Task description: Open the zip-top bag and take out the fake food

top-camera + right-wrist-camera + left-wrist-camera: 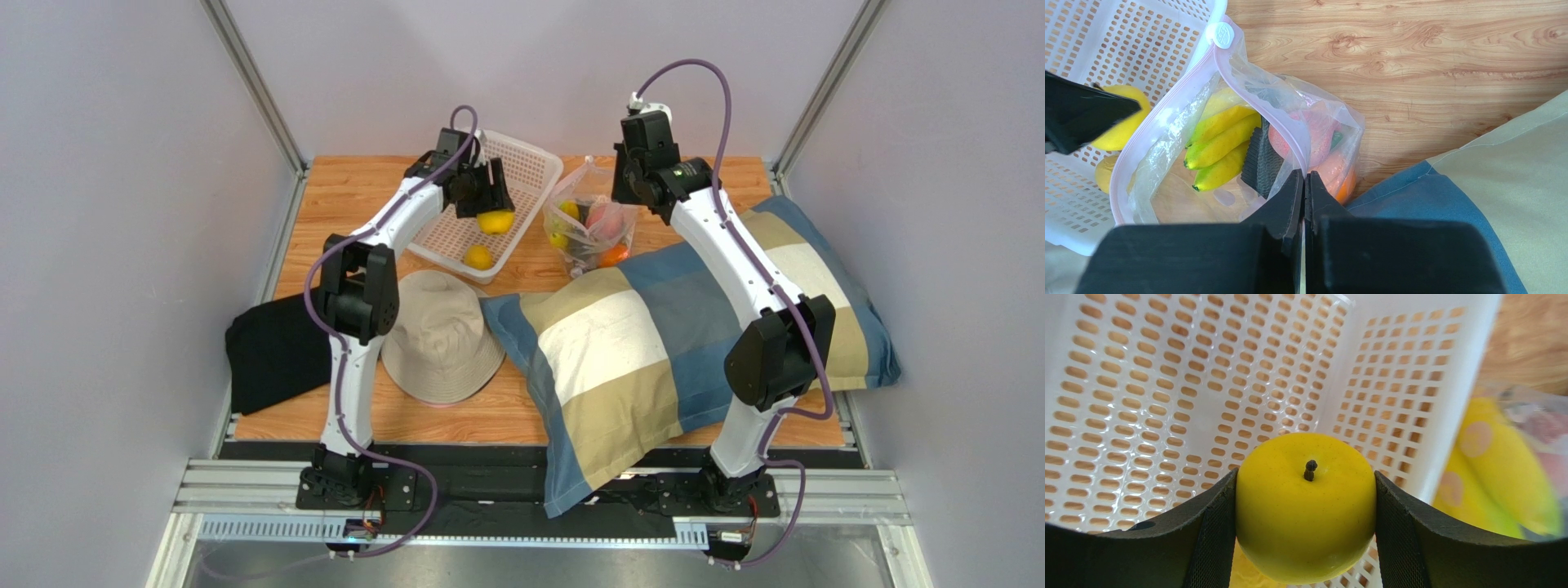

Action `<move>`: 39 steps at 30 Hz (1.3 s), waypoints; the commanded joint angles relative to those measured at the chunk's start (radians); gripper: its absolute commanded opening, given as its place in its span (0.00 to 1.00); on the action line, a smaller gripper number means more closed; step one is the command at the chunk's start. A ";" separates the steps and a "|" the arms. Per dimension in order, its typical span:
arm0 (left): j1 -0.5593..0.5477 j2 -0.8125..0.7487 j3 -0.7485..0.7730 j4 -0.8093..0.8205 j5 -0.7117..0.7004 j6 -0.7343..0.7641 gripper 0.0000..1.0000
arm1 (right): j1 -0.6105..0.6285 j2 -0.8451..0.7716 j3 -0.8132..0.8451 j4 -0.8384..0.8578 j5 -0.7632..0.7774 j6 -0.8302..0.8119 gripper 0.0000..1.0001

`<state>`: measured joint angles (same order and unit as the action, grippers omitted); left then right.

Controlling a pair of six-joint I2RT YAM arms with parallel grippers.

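Jaws first: my left gripper [1306, 522] is clamped on a yellow fruit [1306, 508], pads pressed flat to its two sides, hanging over the basket [1137, 386]. My right gripper [1304, 184] is closed to a sliver, and the near lip of the bag [1168, 135] looks pinched between its tips, though the film is too clear for me to be sure.

The bag stands on the far part of the table [1444, 61], mouth open, just right of the basket and against the far edge of the pillow [1475, 214]. Inside it are a banana bunch [1220, 147], a pink fruit [1315, 131], an orange [1344, 184] and a dark ribbed piece [1261, 162] that I take for the fish.

My worries:
- The fruit is a smooth, hard, glossy ball, so it could squirt out from between flat pads.
- Let go from too high, it could bounce off the stiff plastic mesh, or off the second fruit [477, 257] lying there, and hop over the low wall.
- The bag is thin, crinkly and slippery. If it slides from my right pinch, the mouth folds shut.
- A pull on that lip could tip the bag and roll the round pieces across the wood.
- The basket looks light, and a nudge might shove it
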<state>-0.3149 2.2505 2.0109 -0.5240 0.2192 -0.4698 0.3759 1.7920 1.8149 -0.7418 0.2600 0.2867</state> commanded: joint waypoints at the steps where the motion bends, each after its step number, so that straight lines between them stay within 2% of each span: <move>1: -0.009 0.052 0.046 -0.016 0.011 0.033 0.00 | -0.006 -0.009 0.021 0.028 -0.005 -0.014 0.00; 4: -0.009 0.084 0.065 -0.068 0.009 0.033 0.08 | -0.006 -0.008 0.021 0.028 -0.008 -0.011 0.00; 5: -0.009 0.084 0.055 -0.068 -0.001 0.031 0.22 | -0.008 -0.006 0.021 0.030 -0.010 -0.009 0.00; 7: -0.009 0.083 0.048 -0.082 -0.010 0.043 0.34 | -0.006 -0.005 0.023 0.028 -0.016 -0.009 0.00; 9: -0.010 0.075 0.058 -0.103 -0.021 0.049 0.52 | -0.006 -0.003 0.026 0.028 -0.018 -0.007 0.00; 10: -0.010 0.055 0.058 -0.106 -0.021 0.057 0.56 | -0.005 -0.003 0.026 0.030 -0.019 -0.007 0.00; 11: -0.010 0.043 0.057 -0.107 -0.026 0.057 0.74 | -0.006 -0.002 0.026 0.030 -0.021 -0.007 0.00; 13: -0.012 0.000 0.046 -0.100 -0.030 0.063 0.92 | -0.008 -0.002 0.030 0.030 -0.024 -0.009 0.00; 17: -0.023 -0.075 0.020 -0.106 -0.050 0.059 0.97 | -0.006 0.000 0.041 0.027 -0.030 -0.009 0.00; 19: -0.024 -0.124 0.023 -0.111 -0.049 0.045 0.98 | -0.006 0.001 0.052 0.022 -0.036 -0.007 0.00; 22: -0.050 -0.195 0.023 -0.029 -0.008 0.063 0.83 | -0.005 0.000 0.055 0.016 -0.044 -0.001 0.00; 23: -0.059 -0.209 0.026 0.001 0.038 0.069 0.70 | -0.005 -0.002 0.054 0.015 -0.047 0.000 0.00; 25: -0.085 -0.233 0.026 0.104 0.095 0.054 0.57 | -0.003 -0.003 0.058 0.015 -0.054 0.006 0.00; 26: -0.095 -0.238 0.022 0.143 0.150 0.039 0.44 | -0.002 -0.005 0.060 0.016 -0.054 0.009 0.00; 29: -0.144 -0.227 0.028 0.260 0.216 -0.019 0.25 | -0.002 -0.003 0.079 0.009 -0.057 0.014 0.00; 32: -0.212 -0.178 0.104 0.236 0.212 0.006 0.17 | -0.002 0.001 0.106 -0.007 -0.057 0.025 0.00; 36: -0.273 -0.106 0.192 0.161 0.161 0.020 0.12 | 0.000 -0.009 0.107 -0.007 -0.059 0.064 0.00; 39: -0.289 -0.054 0.195 0.147 0.117 -0.001 0.10 | 0.001 -0.020 0.104 -0.002 -0.064 0.080 0.00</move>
<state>-0.5846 2.1258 2.1742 -0.3443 0.3794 -0.4625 0.3721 1.7973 1.8843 -0.7586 0.2031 0.3248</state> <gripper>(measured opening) 0.110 0.010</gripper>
